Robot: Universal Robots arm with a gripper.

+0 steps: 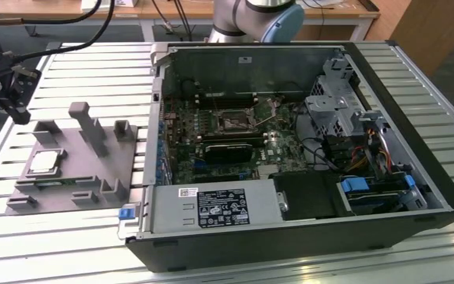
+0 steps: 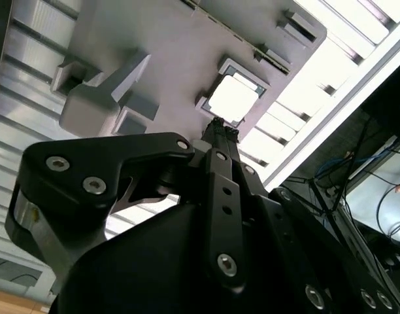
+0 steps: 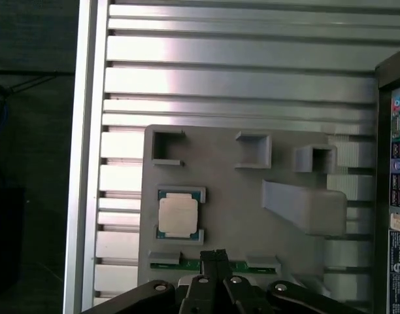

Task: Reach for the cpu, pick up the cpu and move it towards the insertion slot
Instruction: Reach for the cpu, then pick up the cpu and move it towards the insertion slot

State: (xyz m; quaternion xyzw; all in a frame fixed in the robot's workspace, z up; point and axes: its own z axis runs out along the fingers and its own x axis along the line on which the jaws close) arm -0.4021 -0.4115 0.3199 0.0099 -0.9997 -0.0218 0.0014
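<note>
Hovering near the cpu, your gripper is sitting narrow, seemingly empty; the cpu is lying unlifted in the grey tray; the insertion slot is waiting well apart.

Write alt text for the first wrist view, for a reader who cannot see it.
The cpu lies flat in a recess of the grey tray, with the gripper apart from it, fingers together. The tray sits on a slatted metal table.

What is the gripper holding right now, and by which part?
Nothing. The gripper hangs clear of the small silver-topped square cpu, which lies in the grey plastic tray.
</note>
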